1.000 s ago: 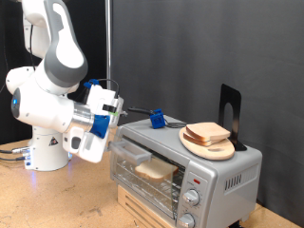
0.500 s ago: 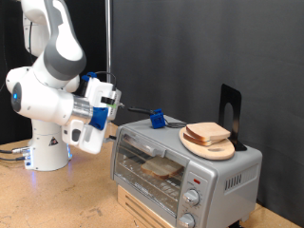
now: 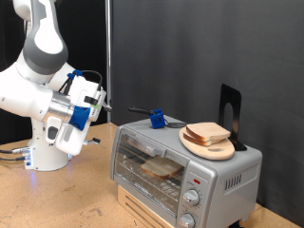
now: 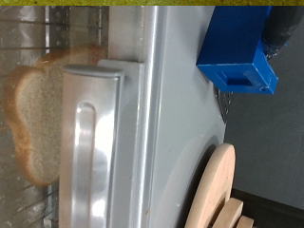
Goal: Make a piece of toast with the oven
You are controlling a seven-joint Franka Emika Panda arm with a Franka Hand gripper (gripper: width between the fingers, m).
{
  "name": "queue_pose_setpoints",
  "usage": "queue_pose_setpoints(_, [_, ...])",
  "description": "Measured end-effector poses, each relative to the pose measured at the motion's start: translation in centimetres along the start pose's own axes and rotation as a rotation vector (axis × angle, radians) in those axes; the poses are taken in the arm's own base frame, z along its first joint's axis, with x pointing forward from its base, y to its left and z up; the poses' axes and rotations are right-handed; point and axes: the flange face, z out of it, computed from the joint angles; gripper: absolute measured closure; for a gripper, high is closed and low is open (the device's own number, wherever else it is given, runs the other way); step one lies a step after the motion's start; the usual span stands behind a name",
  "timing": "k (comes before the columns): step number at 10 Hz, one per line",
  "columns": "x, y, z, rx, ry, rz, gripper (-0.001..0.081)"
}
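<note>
One bread slice (image 3: 161, 168) on the rack inside shut toaster oven (image 3: 180, 166); gripper (image 3: 95, 122) clear, jaws open.

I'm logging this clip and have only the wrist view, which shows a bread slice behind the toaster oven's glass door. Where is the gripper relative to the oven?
Observer: The gripper hangs in the air off the exterior view's left side of the toaster oven, apart from it.
Operator: I see the edge of a wooden plate. Is anything on it?
Observer: Yes, two stacked bread slices lie on the round wooden plate, which sits on top of the oven.
Operator: Are the controls visible?
Observer: Two round knobs sit one above the other on the oven's front, at the exterior view's right of the door.
</note>
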Motion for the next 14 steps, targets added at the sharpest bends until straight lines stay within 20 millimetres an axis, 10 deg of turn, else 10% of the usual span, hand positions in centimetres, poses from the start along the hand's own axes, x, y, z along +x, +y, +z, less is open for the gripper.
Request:
queue_pose_setpoints(3, [-0.9, 0.1, -1.9, 0.126, -0.302, -0.066, -0.0002])
queue_pose_setpoints(10, [9.3, 1.6, -2.1, 0.097, -0.07, -0.058, -0.0002])
queue_pose_setpoints(14, [8.6, 1.3, -1.1, 0.016, -0.223, -0.07, -0.0002])
